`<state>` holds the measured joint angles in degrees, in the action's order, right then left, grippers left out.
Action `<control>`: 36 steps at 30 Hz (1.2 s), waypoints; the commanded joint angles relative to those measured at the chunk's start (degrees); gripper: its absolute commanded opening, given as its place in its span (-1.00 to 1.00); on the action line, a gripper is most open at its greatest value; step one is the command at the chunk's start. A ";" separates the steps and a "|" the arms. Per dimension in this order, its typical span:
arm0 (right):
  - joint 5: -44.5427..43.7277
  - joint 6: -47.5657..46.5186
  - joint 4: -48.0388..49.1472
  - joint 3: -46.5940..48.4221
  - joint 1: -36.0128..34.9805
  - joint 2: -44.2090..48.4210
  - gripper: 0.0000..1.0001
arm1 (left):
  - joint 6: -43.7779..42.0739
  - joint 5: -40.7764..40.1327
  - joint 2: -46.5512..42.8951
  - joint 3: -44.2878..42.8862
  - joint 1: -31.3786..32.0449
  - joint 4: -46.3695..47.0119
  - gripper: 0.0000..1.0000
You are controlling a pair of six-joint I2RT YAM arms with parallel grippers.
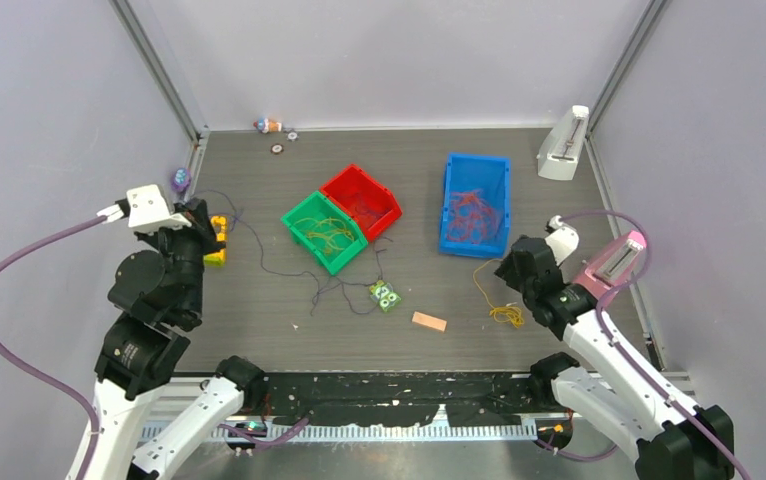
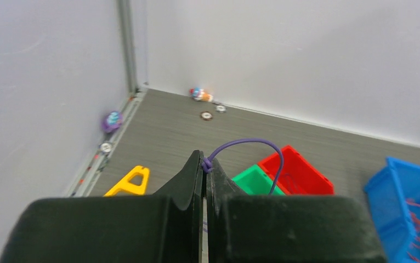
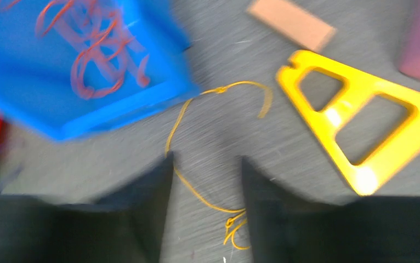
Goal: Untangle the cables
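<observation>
Right tool straddles yellow cable, seemingly clear of blue bin edge.

Glossy plastic blue bin; matt grained table

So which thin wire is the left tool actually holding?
The dark purple wire, pinched in the shut left tool; the thin yellow wire lies loose below the right tool.

Thin purple, yellow, red cables lie loosely scattered.
</observation>
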<state>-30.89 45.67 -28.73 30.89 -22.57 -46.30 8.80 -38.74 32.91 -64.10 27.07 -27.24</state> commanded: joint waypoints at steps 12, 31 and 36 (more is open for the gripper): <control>39.02 -24.79 21.91 1.64 -5.22 -2.88 0.93 | 1.33 20.58 1.27 -2.41 -0.26 5.21 -1.00; 18.19 -15.15 29.09 27.78 -26.78 -47.67 0.71 | 2.47 22.15 -0.66 -2.78 -0.26 3.77 -1.00; 18.21 -14.20 29.64 31.82 -26.91 -55.59 0.50 | 1.96 21.02 -1.04 -2.23 -0.26 3.69 -1.00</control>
<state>-10.39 29.71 -1.74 58.63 -49.08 -98.43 11.38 -16.93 32.38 -66.81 26.98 -25.10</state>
